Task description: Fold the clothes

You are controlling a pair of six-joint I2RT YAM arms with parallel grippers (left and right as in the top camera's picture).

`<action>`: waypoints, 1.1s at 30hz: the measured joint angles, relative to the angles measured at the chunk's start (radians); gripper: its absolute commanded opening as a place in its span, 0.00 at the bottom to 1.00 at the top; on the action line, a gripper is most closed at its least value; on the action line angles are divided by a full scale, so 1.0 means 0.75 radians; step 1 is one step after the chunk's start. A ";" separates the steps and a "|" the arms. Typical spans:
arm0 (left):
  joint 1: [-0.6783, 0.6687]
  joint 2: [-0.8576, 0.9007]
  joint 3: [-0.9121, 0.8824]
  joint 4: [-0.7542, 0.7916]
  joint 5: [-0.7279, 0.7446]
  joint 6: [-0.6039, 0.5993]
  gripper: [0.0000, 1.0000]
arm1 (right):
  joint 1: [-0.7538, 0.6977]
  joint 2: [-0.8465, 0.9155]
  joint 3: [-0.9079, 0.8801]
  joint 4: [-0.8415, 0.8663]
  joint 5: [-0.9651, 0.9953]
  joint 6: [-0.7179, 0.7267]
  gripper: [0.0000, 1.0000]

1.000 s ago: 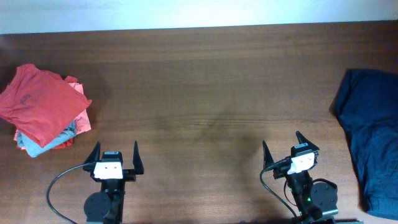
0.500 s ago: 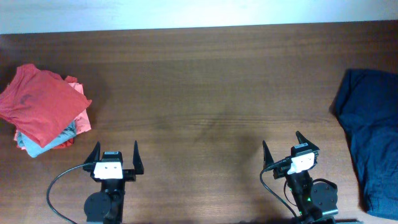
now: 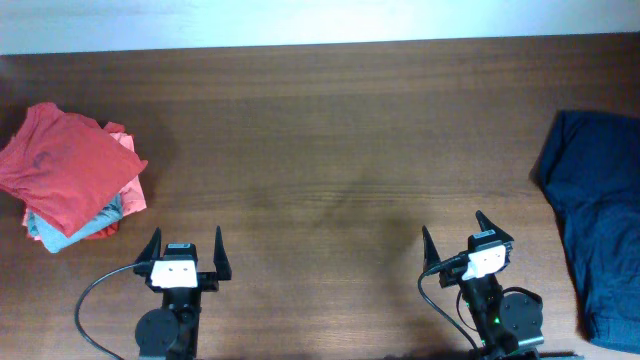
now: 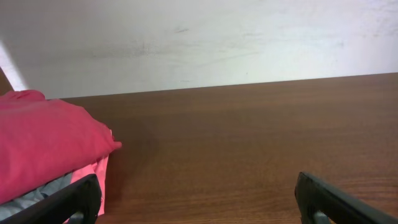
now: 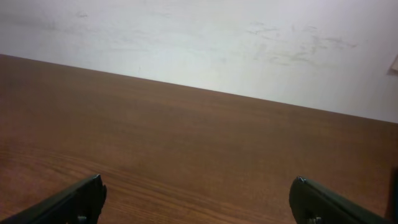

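The dark navy garment (image 3: 597, 225) lies crumpled at the table's right edge in the overhead view, partly cut off by the frame. A thin dark sliver of it shows at the right edge of the right wrist view (image 5: 394, 190). My right gripper (image 3: 453, 234) is open and empty near the front edge, well left of the garment; its fingertips frame bare wood in its wrist view (image 5: 198, 200). My left gripper (image 3: 186, 245) is open and empty at the front left, also over bare wood in its wrist view (image 4: 199, 200).
A stack of folded red, coral and light blue garments (image 3: 70, 172) sits at the left edge, also in the left wrist view (image 4: 43, 146). The brown wooden table (image 3: 330, 140) ends at a white wall behind.
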 measured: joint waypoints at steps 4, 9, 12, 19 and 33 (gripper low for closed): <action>0.000 0.000 0.000 0.001 0.000 0.000 0.99 | 0.000 0.000 0.000 0.000 0.000 0.000 0.99; 0.000 0.000 0.000 0.001 0.000 0.000 0.99 | 0.000 0.000 0.000 0.000 0.000 -0.001 0.99; 0.000 0.000 0.000 0.001 0.000 0.000 0.99 | 0.000 0.000 0.000 0.000 0.000 0.000 0.99; 0.000 0.000 0.000 0.002 0.000 0.000 0.99 | 0.000 0.000 0.000 0.000 0.000 -0.001 0.99; -0.001 0.016 0.026 -0.044 0.107 -0.002 0.99 | 0.000 0.000 0.044 -0.089 0.016 0.065 0.98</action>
